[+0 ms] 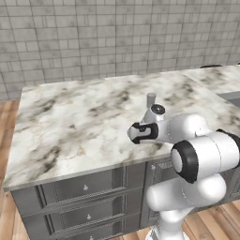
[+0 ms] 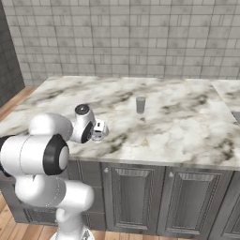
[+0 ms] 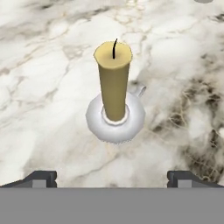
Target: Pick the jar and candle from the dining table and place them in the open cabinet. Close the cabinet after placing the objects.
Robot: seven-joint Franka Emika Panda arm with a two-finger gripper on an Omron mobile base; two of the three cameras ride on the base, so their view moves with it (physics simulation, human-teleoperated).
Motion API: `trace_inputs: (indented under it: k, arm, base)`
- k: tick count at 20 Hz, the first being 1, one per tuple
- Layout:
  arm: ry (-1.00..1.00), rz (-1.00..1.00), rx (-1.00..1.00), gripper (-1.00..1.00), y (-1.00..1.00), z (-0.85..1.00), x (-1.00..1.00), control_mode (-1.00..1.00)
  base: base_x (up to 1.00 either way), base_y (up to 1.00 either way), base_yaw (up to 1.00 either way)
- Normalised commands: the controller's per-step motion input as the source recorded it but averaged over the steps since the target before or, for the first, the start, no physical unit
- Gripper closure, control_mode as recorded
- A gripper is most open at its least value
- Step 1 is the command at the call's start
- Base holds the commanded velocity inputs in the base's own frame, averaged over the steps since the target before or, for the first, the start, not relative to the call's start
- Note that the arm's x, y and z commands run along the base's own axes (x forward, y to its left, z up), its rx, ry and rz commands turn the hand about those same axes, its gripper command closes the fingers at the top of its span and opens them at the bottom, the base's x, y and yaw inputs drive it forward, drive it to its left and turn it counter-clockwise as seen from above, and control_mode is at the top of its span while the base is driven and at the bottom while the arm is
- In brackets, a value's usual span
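The fingers [image 3: 112, 177] are standing spread wide and released, gripping nothing, with the yellow candle [image 3: 113, 83] standing upright in its round white dish holder on the marble surface [image 3: 39, 87] directly ahead of them and clear of both tips. In the right base view the white arm is reaching over the near left part of the surface [image 2: 187, 122], its hand hanging just above the marble, while the grey jar [image 2: 140, 104] is standing upright well apart from it, farther back and to the right. In the left base view the jar [image 1: 151, 100] is showing just beyond the arm's wrist, near the right portion of the surface [image 1: 70, 122].
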Motion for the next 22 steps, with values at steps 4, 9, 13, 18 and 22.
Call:
trace_inputs:
  k: [4, 9, 13, 18, 22]
  arm:
    - [-0.01, 0.0, 0.0, -1.0, 0.0, -0.12, 0.3, -1.0]
    - [0.0, 0.0, 0.0, -1.0, 0.0, -0.13, 0.39, -1.0]
    - [0.0, 0.0, 0.0, -1.0, 0.0, -0.12, 0.39, -1.0]
    - [0.0, 0.0, 0.0, -1.0, 0.0, -0.17, 0.29, -1.0]
    - [0.0, 0.0, 0.0, -1.0, 0.0, -0.19, 0.23, -1.0]
  base:
    - [0.0, 0.0, 0.0]
    - [0.0, 0.0, 0.0]
    - [0.0, 0.0, 0.0]
    - [0.0, 0.0, 0.0]
    - [0.0, 0.0, 0.0]
